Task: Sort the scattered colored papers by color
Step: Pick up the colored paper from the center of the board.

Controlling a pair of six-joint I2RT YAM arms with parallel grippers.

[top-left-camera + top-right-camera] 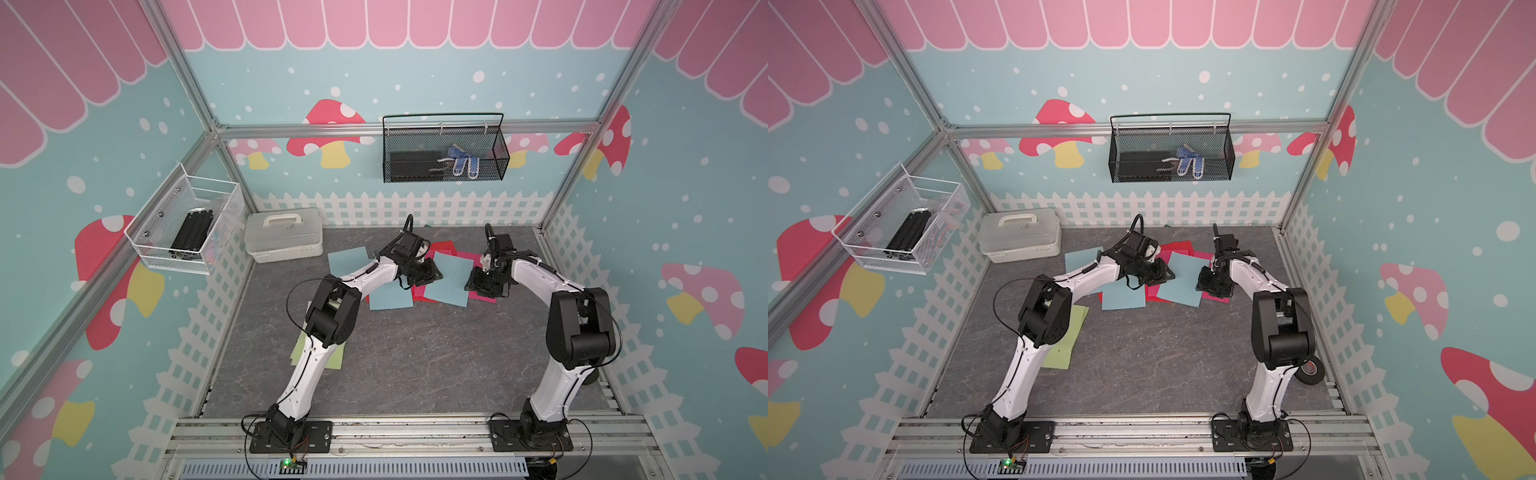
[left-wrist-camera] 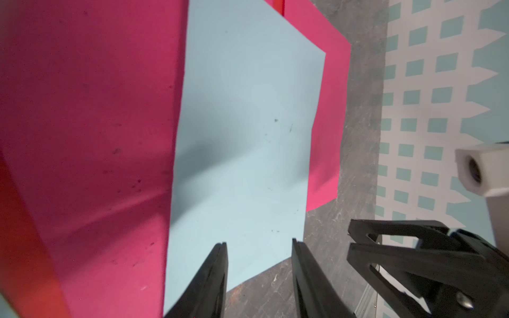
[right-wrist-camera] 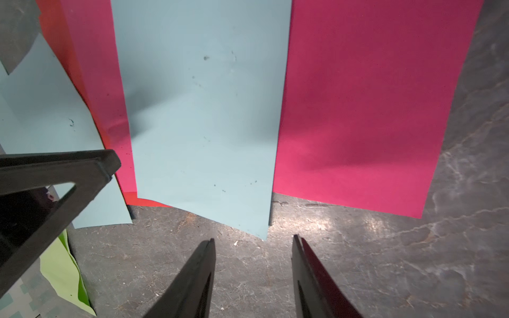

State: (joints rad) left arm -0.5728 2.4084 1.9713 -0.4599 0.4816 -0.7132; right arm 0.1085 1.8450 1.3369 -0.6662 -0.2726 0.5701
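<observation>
The colored papers lie in an overlapping heap at the back middle of the grey table. A light blue sheet [image 1: 449,282] [image 1: 1181,284] tops magenta [image 1: 482,296] and red [image 1: 419,291] ones. Other light blue sheets [image 1: 348,259] [image 1: 390,297] lie to its left. A light green sheet [image 1: 320,353] sits partly under the left arm. My left gripper [image 1: 434,274] [image 2: 259,242] is open over the top blue sheet [image 2: 242,124] at its left edge. My right gripper [image 1: 473,282] [image 3: 254,238] is open at the right edge, its tips just off a corner of that sheet [image 3: 203,124]. Neither holds anything.
A white lidded box [image 1: 284,241] stands at the back left corner. A black wire basket [image 1: 444,149] hangs on the back wall and a white one [image 1: 187,224] on the left wall. A black tape roll [image 1: 1312,372] lies behind the right arm's base.
</observation>
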